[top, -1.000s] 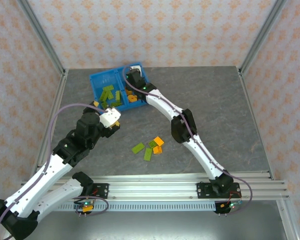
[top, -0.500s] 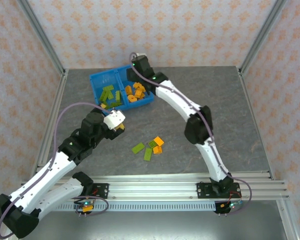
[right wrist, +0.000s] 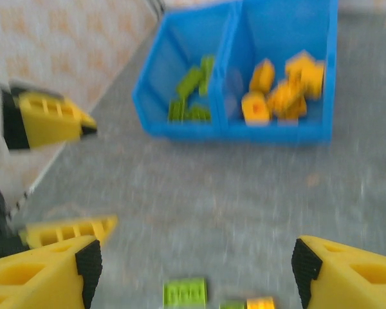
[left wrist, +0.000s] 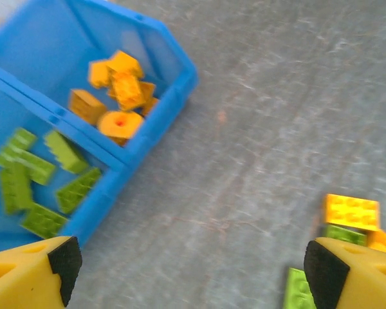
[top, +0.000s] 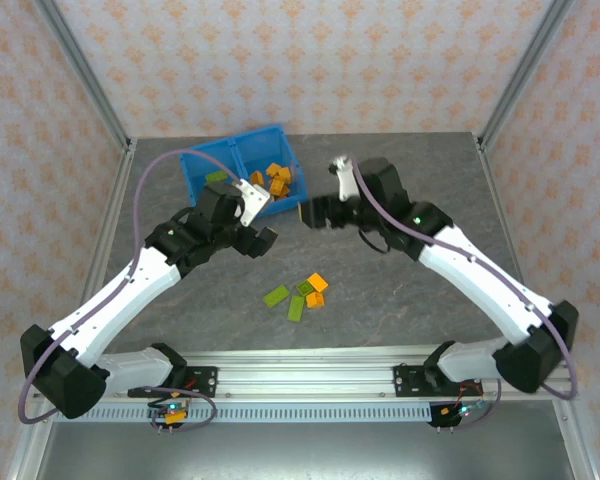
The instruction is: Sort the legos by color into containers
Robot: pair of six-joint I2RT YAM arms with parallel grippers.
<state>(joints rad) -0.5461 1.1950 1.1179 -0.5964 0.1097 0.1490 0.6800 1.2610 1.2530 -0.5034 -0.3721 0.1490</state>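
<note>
The blue bin (top: 242, 153) stands at the back left, and its two containers sit side by side. Orange legos (top: 278, 178) fill the right one and green legos (top: 216, 177) the left, partly hidden by my left arm. Several loose green and orange legos (top: 302, 295) lie mid-table. My left gripper (top: 258, 240) hovers open in front of the bin, holding nothing (left wrist: 193, 270). The right gripper (top: 315, 213) hangs open and holds nothing, right of the bin (right wrist: 197, 270). A loose green lego (right wrist: 185, 291) lies below it.
The grey table (top: 430, 200) is bounded by metal frame posts and patterned walls. The left gripper's yellow fingers (right wrist: 48, 119) show at the left of the right wrist view. A loose orange lego (left wrist: 352, 211) lies beside the left gripper's right finger.
The right arm has pulled out of the bin toward the right and its jaws have widened. The left arm has swung right, along the front of the bin.
</note>
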